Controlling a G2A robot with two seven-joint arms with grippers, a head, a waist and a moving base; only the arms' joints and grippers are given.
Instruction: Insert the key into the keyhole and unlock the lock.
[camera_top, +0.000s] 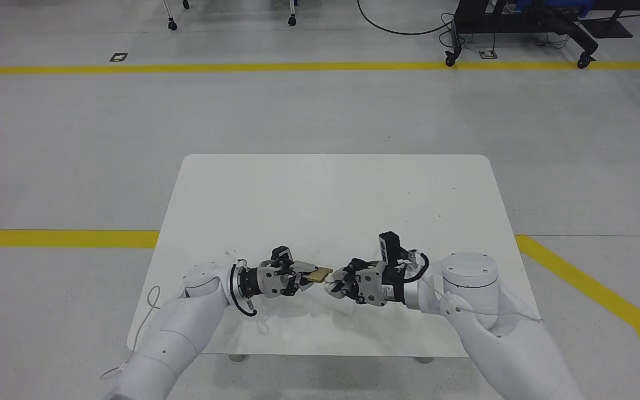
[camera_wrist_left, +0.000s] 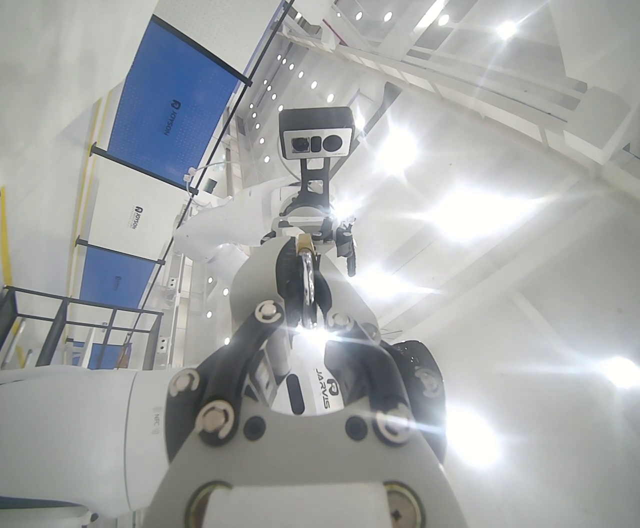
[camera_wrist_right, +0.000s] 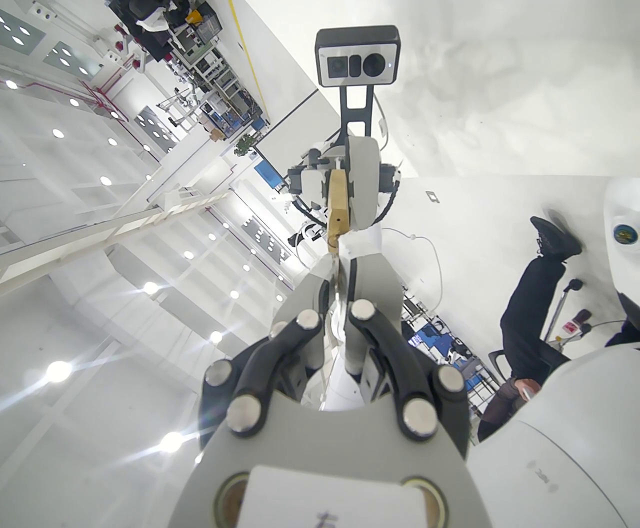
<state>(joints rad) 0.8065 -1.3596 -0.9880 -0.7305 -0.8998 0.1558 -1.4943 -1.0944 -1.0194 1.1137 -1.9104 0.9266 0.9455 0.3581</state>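
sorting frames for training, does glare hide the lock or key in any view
Left wrist view: ceiling-light starbursts, one bleaching part of the lock. Right wrist view: flares sit off to the side; lock clear, key a thin sliver. Top view: even light, no glare, both tiny.

The left gripper (camera_top: 298, 278) and right gripper (camera_top: 336, 284) meet over the table (camera_top: 330, 190) (near edge), brass lock (camera_top: 319, 271) between them

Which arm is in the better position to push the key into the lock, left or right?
Right. The right gripper holds the key, pointed at the brass lock; the left gripper is shut on the shackle and only steadies it.
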